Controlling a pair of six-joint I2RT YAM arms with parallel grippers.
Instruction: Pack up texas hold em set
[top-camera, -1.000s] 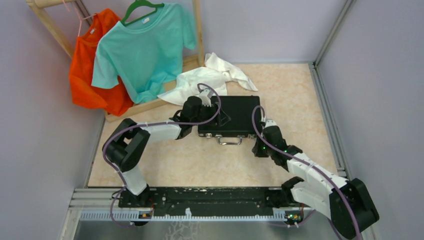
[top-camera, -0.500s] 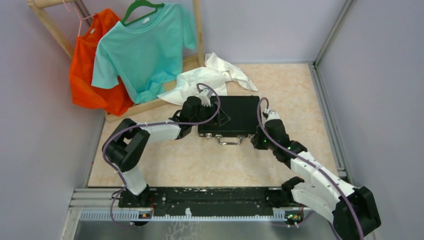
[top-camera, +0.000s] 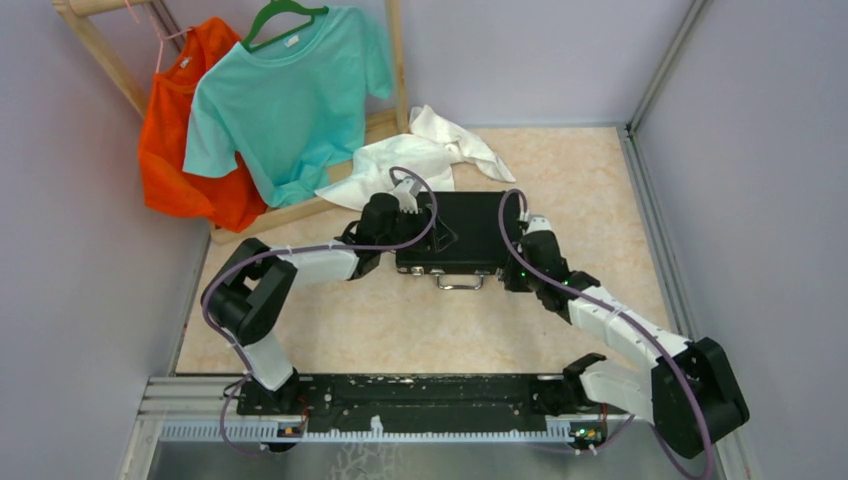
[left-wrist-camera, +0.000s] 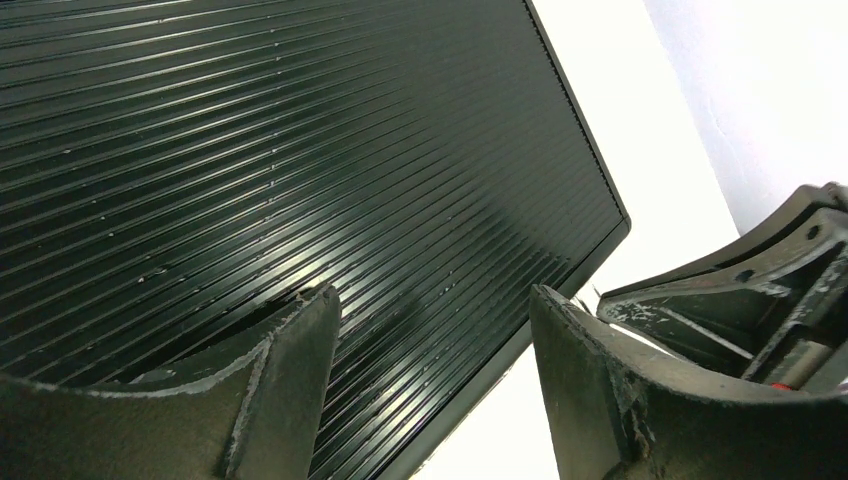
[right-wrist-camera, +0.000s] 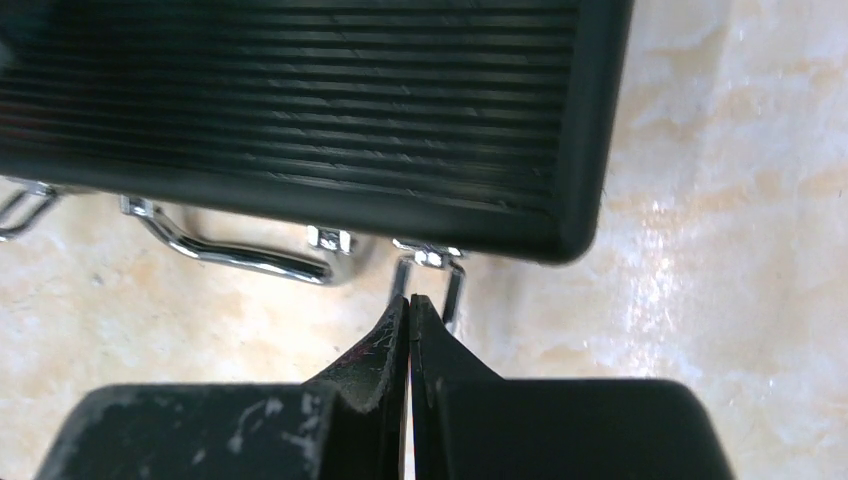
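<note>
The black ribbed case (top-camera: 470, 230) lies closed on the table, with its silver handle (top-camera: 458, 283) facing the arms. My left gripper (top-camera: 408, 212) is open over the case's left end; in the left wrist view its fingers (left-wrist-camera: 290, 370) straddle the ribbed lid (left-wrist-camera: 300, 160) near its edge. My right gripper (top-camera: 514, 272) is shut and empty at the front right of the case. In the right wrist view its tips (right-wrist-camera: 410, 302) sit at the silver right latch (right-wrist-camera: 428, 262), beside the handle (right-wrist-camera: 240, 255). Chips, cards, dice and buttons are out of view.
A white cloth (top-camera: 425, 155) lies just behind the case. A teal shirt (top-camera: 290, 95) and an orange shirt (top-camera: 180, 150) hang on a wooden rack at the back left. Walls close in on both sides, and a metal rail (top-camera: 400, 400) runs along the near edge.
My right arm has swung in toward the case's front right corner, bringing its shut tips up to the latch. The left arm and the case have barely moved.
</note>
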